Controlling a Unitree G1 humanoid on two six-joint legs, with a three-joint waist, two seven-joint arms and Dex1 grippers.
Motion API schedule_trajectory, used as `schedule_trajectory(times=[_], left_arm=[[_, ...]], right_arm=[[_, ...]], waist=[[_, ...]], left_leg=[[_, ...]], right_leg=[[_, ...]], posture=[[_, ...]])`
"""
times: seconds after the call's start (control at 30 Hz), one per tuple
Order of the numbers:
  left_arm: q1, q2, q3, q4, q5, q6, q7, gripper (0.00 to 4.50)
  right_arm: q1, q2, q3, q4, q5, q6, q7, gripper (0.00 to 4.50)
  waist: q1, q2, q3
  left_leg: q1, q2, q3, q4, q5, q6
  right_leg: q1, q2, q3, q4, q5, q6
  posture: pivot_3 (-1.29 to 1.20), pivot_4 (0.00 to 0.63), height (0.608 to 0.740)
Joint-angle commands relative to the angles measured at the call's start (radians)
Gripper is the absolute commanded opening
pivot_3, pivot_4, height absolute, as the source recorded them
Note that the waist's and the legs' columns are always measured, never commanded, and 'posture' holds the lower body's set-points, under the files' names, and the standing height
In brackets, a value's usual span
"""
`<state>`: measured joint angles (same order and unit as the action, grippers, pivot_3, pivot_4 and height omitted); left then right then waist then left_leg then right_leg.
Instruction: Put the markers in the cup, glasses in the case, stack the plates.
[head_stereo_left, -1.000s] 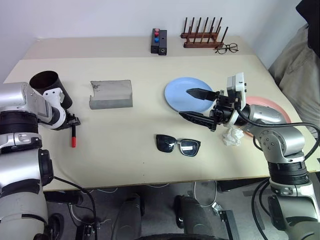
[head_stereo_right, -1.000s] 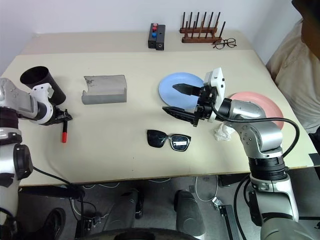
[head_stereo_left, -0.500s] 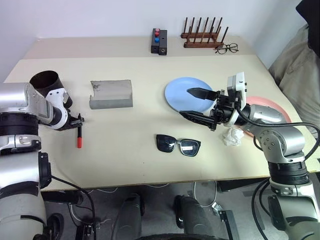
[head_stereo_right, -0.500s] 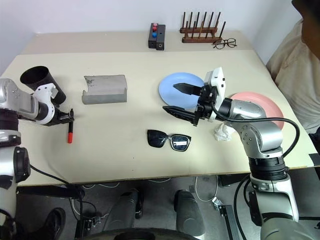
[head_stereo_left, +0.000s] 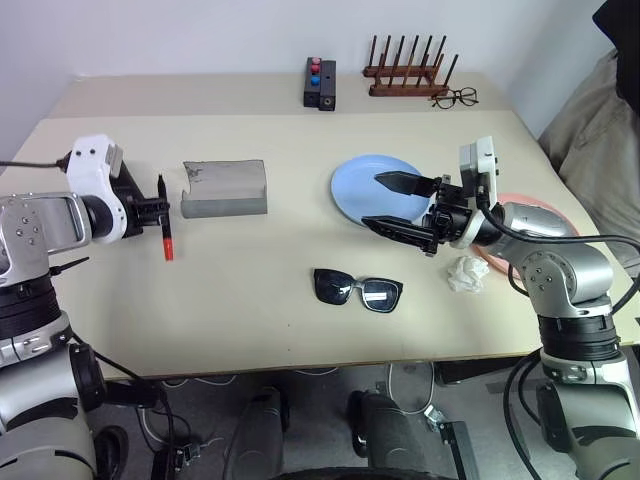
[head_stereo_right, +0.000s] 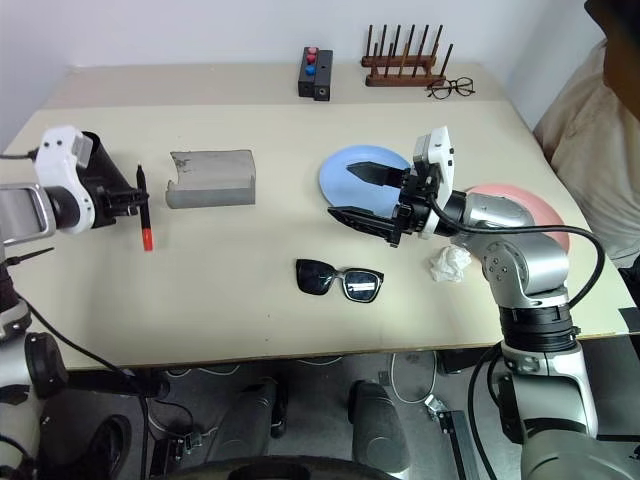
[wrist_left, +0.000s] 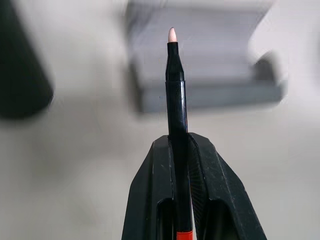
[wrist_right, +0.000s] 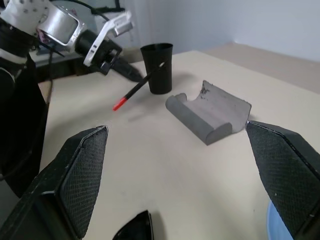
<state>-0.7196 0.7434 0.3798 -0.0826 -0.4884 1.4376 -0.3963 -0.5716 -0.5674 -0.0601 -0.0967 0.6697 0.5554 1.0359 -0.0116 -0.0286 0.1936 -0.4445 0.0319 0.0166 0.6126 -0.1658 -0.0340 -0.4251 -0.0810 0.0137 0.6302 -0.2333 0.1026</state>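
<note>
The black marker (head_stereo_left: 164, 217) with a red end hung clear of the table, near the open grey case (head_stereo_left: 224, 187). The black sunglasses (head_stereo_left: 357, 289) lay folded, lenses up. The blue plate (head_stereo_left: 358, 185) and pink plate (head_stereo_left: 545, 212) sat apart. The dark cup (wrist_right: 157, 68) stood upright.

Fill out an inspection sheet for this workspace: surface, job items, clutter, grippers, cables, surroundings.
Surface: beige table.
Job items: sunglasses lie folded near the front edge; grey case open; dark cup upright; blue plate and pink plate lie apart, unstacked.
Clutter: crumpled paper, wooden rack, clear eyeglasses, black button box.
Grippers: left gripper shut on black marker, lifted; right gripper open, empty.
Cables: one along right arm.
Surroundings: person at right.
</note>
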Motion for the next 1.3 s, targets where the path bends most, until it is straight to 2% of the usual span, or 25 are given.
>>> schedule_trajectory(times=[0.03,0.23,0.43,0.67,0.8,1.03,1.3], left_arm=[[0.011,0.017,-0.014,-0.059,0.036,-0.273,-0.048,0.06],[-0.054,0.012,-0.029,0.124,0.166,-0.832,-0.073,0.06],[-0.139,0.053,0.01,0.421,0.203,-1.194,-0.132,0.06],[-0.171,0.116,0.07,0.678,0.184,-1.419,-0.189,0.06],[-0.171,0.141,0.082,0.786,0.185,-1.472,-0.187,0.06],[-0.128,0.122,0.108,0.878,0.163,-1.52,-0.193,0.06],[-0.094,0.095,0.092,0.882,0.164,-1.529,-0.188,0.06]], right_arm=[[-0.03,0.012,-0.027,-0.007,0.017,-0.015,-0.005,4.5],[-0.036,0.026,-0.044,0.0,0.017,-0.027,-0.035,4.5],[-0.041,0.026,-0.056,-0.001,0.016,-0.028,-0.045,4.5],[-0.026,0.019,-0.061,-0.011,0.019,-0.02,-0.047,4.5],[-0.031,0.02,-0.059,-0.007,0.016,-0.022,-0.045,4.5],[-0.038,0.022,-0.057,0.0,0.012,-0.025,-0.045,4.5],[-0.036,0.015,-0.057,-0.007,0.008,-0.024,-0.045,4.5]], waist=[[0.0,0.0,0.0],[0.001,0.0,0.0],[0.001,0.0,0.0],[-0.001,0.0,0.0],[0.001,0.0,0.0],[0.0,0.0,0.0],[0.0,0.0,0.0]], left_leg=[[0.0,0.0,0.0,0.0,0.0,0.0],[0.0,0.0,0.001,0.0,0.0,0.0],[0.0,0.0,0.002,0.0,0.0,0.0],[0.0,0.0,0.002,0.0,0.0,0.0],[0.0,0.001,0.002,0.0,0.0,0.0],[0.0,0.001,0.002,0.0,0.0,0.0],[0.0,0.001,0.002,0.0,0.0,0.0]], right_leg=[[0.0,0.0,0.0,0.0,0.0,0.0],[0.0,0.0,0.0,0.0,0.0,0.0],[0.0,0.0,0.0,0.0,0.0,0.0],[-0.001,0.0,0.0,0.0,0.002,0.003],[-0.001,0.001,0.0,0.0,0.002,0.004],[0.0,0.0,0.0,0.0,0.002,0.004],[0.0,0.0,0.0,0.0,0.002,0.004]], posture=[[0.0,0.15,0.74],[0.0,0.15,0.74],[0.0,0.15,0.74],[0.0,0.15,0.74],[0.0,0.15,0.74],[0.0,0.15,0.74],[0.0,0.15,0.74]])
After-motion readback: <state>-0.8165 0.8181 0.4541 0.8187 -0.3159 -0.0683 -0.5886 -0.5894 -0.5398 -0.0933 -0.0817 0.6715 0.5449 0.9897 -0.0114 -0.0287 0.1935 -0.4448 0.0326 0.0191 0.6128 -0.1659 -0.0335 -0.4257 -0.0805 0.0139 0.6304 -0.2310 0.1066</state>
